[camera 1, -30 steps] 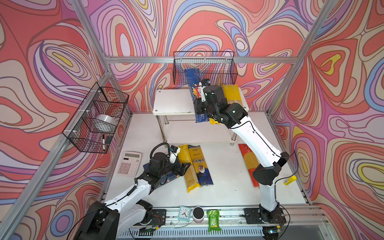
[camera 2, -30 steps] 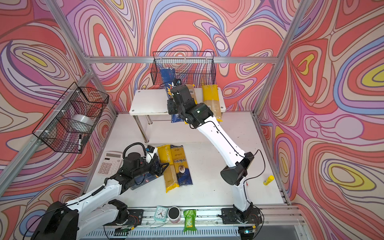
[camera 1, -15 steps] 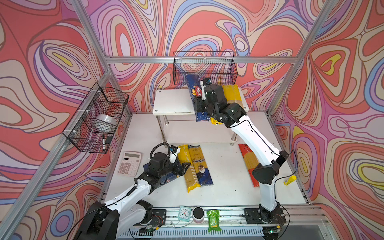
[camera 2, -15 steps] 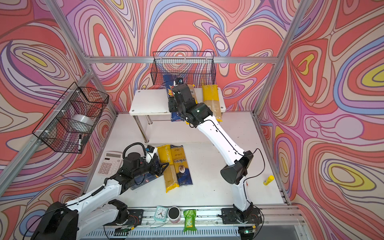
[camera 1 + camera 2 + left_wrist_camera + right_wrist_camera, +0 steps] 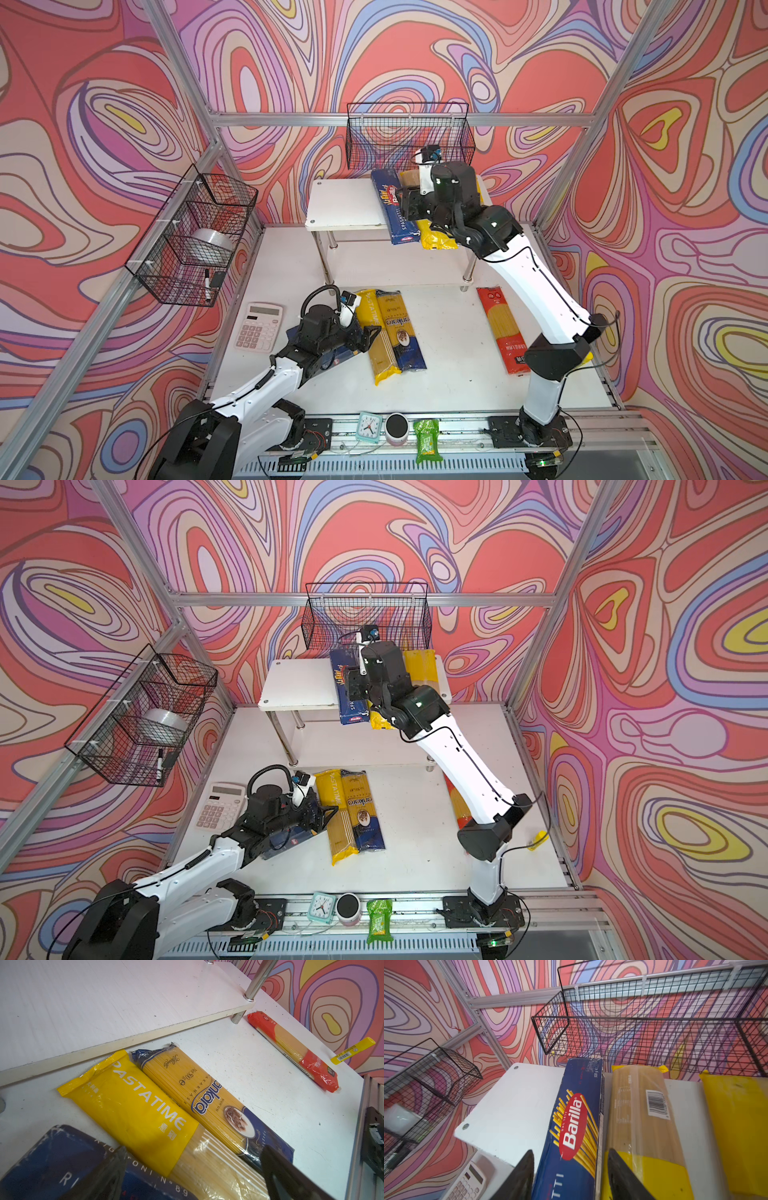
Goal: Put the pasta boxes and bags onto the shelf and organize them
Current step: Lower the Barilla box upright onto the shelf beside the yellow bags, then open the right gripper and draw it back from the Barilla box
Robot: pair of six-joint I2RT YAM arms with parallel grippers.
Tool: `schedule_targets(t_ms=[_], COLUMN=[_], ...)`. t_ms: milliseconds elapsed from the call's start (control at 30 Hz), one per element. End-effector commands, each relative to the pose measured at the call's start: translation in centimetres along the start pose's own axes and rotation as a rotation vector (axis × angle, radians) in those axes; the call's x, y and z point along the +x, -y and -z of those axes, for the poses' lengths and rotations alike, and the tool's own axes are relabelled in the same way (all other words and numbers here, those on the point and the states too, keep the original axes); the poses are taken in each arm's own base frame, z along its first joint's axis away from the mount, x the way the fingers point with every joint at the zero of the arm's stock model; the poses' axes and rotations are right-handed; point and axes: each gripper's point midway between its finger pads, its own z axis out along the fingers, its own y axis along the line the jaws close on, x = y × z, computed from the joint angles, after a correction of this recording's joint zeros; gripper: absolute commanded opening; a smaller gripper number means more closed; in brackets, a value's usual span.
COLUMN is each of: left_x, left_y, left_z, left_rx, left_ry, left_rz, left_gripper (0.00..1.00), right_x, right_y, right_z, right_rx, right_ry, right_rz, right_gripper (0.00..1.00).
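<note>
On the white shelf's top board (image 5: 345, 203) the long Barilla spaghetti box (image 5: 392, 208) (image 5: 577, 1126) lies flat, its near end over the front edge. My right gripper (image 5: 571, 1176) is open and straddles it with a small gap on each side. Beside the box lie two yellow-and-clear bags (image 5: 639, 1115) (image 5: 737, 1126). On the table, my open left gripper (image 5: 197, 1174) hovers over the rigatoni box (image 5: 52, 1157) and the clear end of the yellow Pastatime bag (image 5: 133, 1101). A blue-and-gold bag (image 5: 199, 1088) lies against that bag. The red bag (image 5: 503, 328) lies apart, by the right arm.
Black wire baskets hang on the back wall (image 5: 409, 137) and the left wall (image 5: 191, 232). A calculator (image 5: 258, 327) lies left of the left arm. A clock (image 5: 369, 426), a small cylinder (image 5: 395, 428) and a green packet (image 5: 427, 440) sit at the front rail. A yellow marker (image 5: 353, 1049) lies by the right wall.
My right gripper's jaws have spread apart off the spaghetti box, which stays on the top board. The left arm has not moved.
</note>
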Motion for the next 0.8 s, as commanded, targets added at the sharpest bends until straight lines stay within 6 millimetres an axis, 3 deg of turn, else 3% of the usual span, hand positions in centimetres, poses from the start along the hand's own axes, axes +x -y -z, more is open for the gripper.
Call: schedule_targets(t_ms=[0,133,300,500,633,767], left_x=[-0.7,-0.8,-0.8,-0.6,-0.6,-0.4], left_y=[0.1,0.1,0.1,0.0,0.0,0.4], left_z=[-0.1,-0.1,0.0,-0.1,-0.1,0.0], left_rx=[0.001,-0.003,-0.005,-0.005,-0.005,0.019], left_ry=[0.017,0.016,0.021,0.013,0.014,0.009], left_rz=[-0.006,-0.007,-0.008,-0.005,-0.006,0.012], left_gripper=[1.0,1.0,1.0,1.0,1.0,1.0], right_x=[-1.4,0.2,4.2,9.2,11.8,12.0], right_y=[-1.0,-2.7,-1.9,-0.1,-1.4,-3.0], right_z=[3.8,7.2,10.3,10.6,10.2,10.2], right_rx=[-0.09,-0.221,-0.245,-0.164,-0.19,-0.212], right_ry=[0.03,-0.037,-0.14,-0.232,-0.29,-0.271], right_rz=[0.008,0.021,0.041,0.095,0.123,0.133], right_gripper=[0.57,0.51,0.44,0.34,0.3,0.26])
